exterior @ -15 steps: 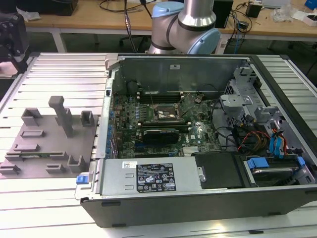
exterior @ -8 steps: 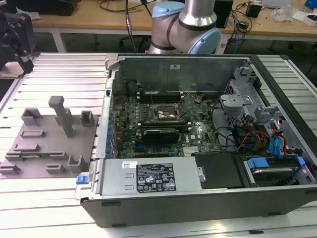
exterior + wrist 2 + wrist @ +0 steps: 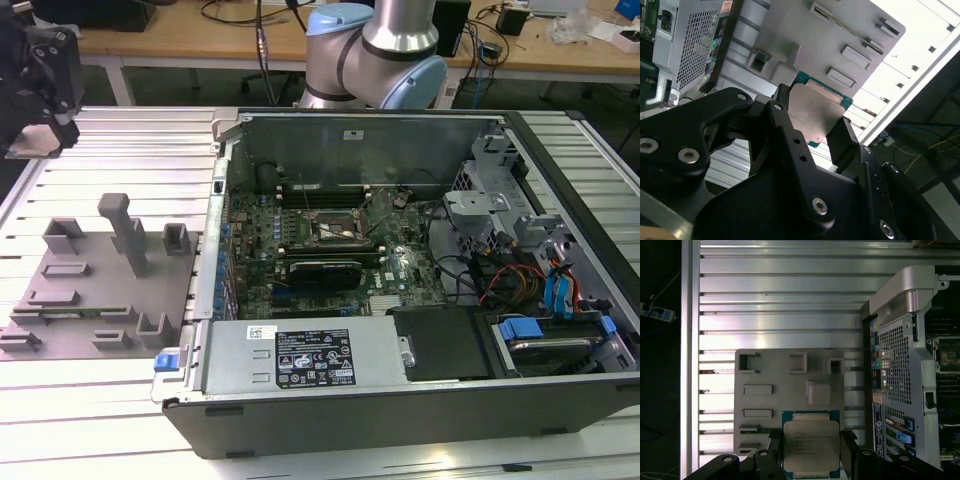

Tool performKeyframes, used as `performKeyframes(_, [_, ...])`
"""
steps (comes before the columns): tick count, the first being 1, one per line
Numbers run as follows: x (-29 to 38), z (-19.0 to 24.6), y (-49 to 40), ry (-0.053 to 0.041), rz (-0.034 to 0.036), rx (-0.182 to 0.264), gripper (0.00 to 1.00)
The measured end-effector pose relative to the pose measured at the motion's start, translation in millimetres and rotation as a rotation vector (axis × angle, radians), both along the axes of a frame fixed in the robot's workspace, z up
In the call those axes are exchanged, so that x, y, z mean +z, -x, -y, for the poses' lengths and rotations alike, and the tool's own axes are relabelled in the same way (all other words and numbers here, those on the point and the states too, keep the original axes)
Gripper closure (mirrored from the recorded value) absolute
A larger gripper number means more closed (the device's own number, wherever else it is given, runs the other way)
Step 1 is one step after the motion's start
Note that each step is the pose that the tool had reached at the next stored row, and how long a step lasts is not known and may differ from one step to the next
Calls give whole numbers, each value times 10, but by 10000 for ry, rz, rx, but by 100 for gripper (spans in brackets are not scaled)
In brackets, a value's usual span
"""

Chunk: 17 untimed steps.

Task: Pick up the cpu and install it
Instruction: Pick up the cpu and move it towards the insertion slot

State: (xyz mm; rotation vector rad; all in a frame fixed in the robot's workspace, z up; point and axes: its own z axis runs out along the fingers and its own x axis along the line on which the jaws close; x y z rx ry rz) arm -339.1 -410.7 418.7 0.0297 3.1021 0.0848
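Note:
In both wrist views my gripper [image 3: 811, 456] [image 3: 812, 122] is shut on the cpu [image 3: 811, 445] [image 3: 815, 110], a thin square chip with a pale silver top and a green rim, clamped by its edges between two black fingers [image 3: 847, 452]. Seen from outside, the gripper [image 3: 45, 85] hangs high at the exterior view's far left. Well below the chip lies the grey tray [image 3: 775, 375] [image 3: 90, 295] [image 3: 805, 45] with its upright blocks. The dark metal-framed socket [image 3: 335, 233] sits on the motherboard inside the open computer case [image 3: 400, 270], far from the gripper.
The case's perforated back panel [image 3: 895, 365] [image 3: 690, 40] stands beside the tray. Inside the case are a power supply [image 3: 300, 355], a drive cage [image 3: 480, 210] and cables. The arm's base [image 3: 375, 50] rises behind the case. The slotted aluminium table [image 3: 130, 140] ends close to the gripper.

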Motion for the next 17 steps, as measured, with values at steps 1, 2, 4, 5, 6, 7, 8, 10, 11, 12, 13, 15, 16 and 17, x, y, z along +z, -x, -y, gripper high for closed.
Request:
performKeyframes(1, [0,0,-10,0,0,1,45])
performKeyframes(2, [0,0,-27,-1,0,0,45])
performKeyframes(4, [0,0,-55,0,0,0,45])
performKeyframes(5, [0,0,-68,0,0,0,45])
performKeyframes(6, [0,0,-85,0,1,0,45])
performKeyframes(7, [0,0,-98,0,0,1,45])
performKeyframes(8, [0,0,-136,0,-1,0,45])
performKeyframes(10, [0,0,-195,-1,1,0,45])
performKeyframes(11, [0,0,-215,0,0,0,45])
performKeyframes(12, [0,0,-234,0,1,0,45])
performKeyframes(13, [0,0,-252,0,0,0,45])
performKeyframes(15, [0,0,-290,0,0,0,45])
performKeyframes(16, [0,0,-309,-1,1,0,45])
performKeyframes(17, [0,0,-326,0,0,0,45])
